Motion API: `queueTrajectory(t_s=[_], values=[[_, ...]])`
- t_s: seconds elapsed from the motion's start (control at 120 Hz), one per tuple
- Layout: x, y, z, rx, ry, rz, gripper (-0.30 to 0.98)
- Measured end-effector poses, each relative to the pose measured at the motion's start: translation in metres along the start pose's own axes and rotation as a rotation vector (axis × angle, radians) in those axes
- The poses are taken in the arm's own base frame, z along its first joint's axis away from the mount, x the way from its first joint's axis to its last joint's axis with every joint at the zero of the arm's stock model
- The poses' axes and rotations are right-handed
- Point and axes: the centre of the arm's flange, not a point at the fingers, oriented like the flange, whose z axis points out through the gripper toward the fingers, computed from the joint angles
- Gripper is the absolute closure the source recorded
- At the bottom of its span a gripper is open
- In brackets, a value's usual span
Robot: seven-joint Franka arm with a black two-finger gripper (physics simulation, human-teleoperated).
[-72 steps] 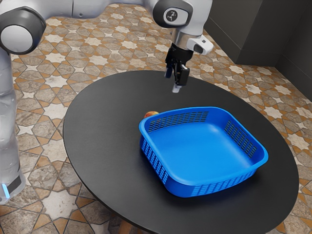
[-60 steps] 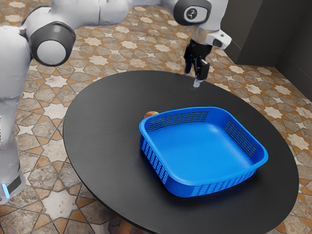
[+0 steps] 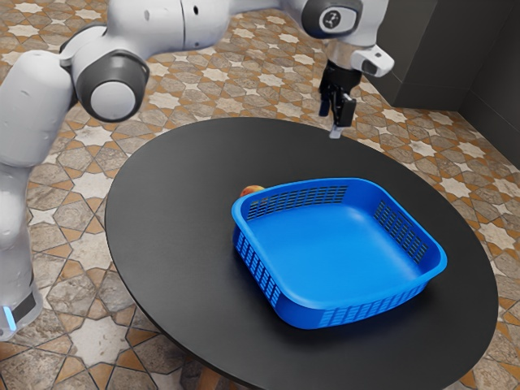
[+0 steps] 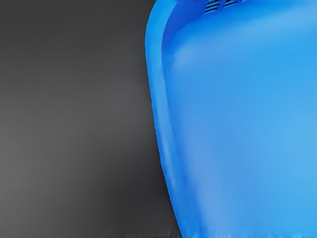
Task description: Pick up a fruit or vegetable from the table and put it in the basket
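You have the tool [image 3: 330,122] raised over the far part of the surface [image 3: 179,244], its two fingers standing apart with nothing seen between them. The fruit [image 3: 253,190], red and orange, sits on the surface outside the basket [image 3: 333,244], just beyond the corner at the exterior view's left, and is partly hidden by the rim. Whether it touches the basket wall, you cannot establish. The wrist view shows part of the rim and the basket's inside beside a dark stretch of surface. Finding: the pick appears outstanding, and the tool is well apart from its target. Principal risk: the fruit lies so near the wall that a finger lowered on that side could land on the rim, tip the basket or push it along. Second risk: the fruit looks round, so an off-centre descent or a one-sided touch could roll it away or wedge it against the wall. Third risk: a low sideways approach could catch the rim. You would do well to bring the tool over the fruit at height, turn it so neither finger meets the wall, and descend straight. Lift above the rim before crossing; a shallow grip could drop it there.
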Motion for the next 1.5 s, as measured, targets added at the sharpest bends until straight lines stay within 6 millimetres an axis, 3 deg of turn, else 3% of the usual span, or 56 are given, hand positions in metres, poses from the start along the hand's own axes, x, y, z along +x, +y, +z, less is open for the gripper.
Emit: queueTrajectory(t_s=[0.133, 0.225, 0.267, 0.308, 0.358, 0.433, 0.492, 0.55, 0.642, 0.842, 1.025, 1.2, 1.5], values=[[-0.014, 0.007, -0.028, -0.018, 0.026, 0.02, 0.0], [-0.036, 0.009, -0.04, -0.036, -0.019, 0.042, 0.0], [-0.055, 0.01, -0.033, -0.05, -0.067, 0.068, 0.0], [-0.09, 0.013, -0.029, -0.058, -0.098, 0.101, 0.0], [-0.119, 0.012, -0.019, -0.062, -0.118, 0.142, 0.0], [-0.14, 0.006, -0.014, -0.046, -0.11, 0.223, 0.0], [-0.142, 0.0, -0.013, -0.039, -0.089, 0.291, 0.0], [-0.145, -0.019, -0.006, -0.048, -0.074, 0.325, 0.0], [-0.149, -0.031, 0.014, -0.067, -0.083, 0.398, 0.0], [-0.151, -0.02, 0.059, -0.115, -0.111, 0.581, 0.0], [-0.153, -0.016, 0.069, -0.118, -0.1, 0.703, 0.0], [-0.149, 0.011, 0.094, -0.125, -0.113, 0.837, 0.0], [-0.148, 0.011, 0.125, -0.133, -0.114, 0.932, 0.0]])
